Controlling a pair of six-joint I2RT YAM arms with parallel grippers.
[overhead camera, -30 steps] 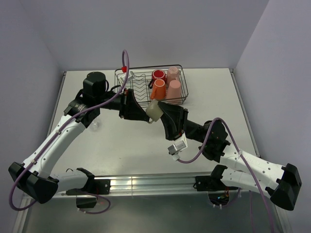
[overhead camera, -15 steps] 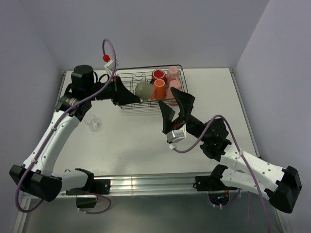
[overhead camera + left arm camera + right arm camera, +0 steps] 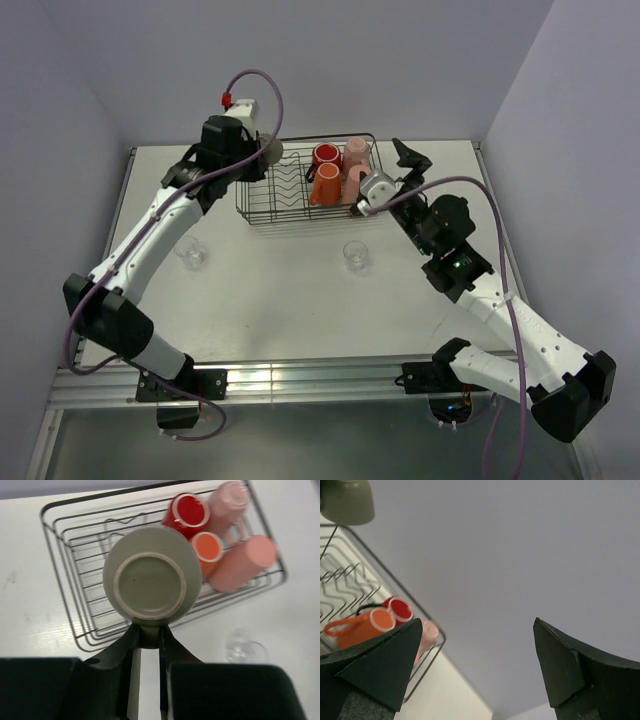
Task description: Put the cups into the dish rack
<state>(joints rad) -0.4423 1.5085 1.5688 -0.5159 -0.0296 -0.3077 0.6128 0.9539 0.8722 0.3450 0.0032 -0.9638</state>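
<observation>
The left hand (image 3: 148,632) pinches the grey-olive mug (image 3: 151,580) above the bare left half of the dish rack (image 3: 285,185) — next, I judge, lower and release. Inside lie four: red mug (image 3: 326,155), orange mug (image 3: 326,183), pale pink mug (image 3: 357,152), salmon tumbler (image 3: 358,180). Two wait on the bench (image 3: 270,290) — left glass (image 3: 190,253), right glass (image 3: 354,254). The right hand (image 3: 477,630) gapes wide, empty.

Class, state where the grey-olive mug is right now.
In the left wrist view, the left gripper holds the grey-olive mug over the dish rack, its base toward the camera, just left of the red mug.
</observation>
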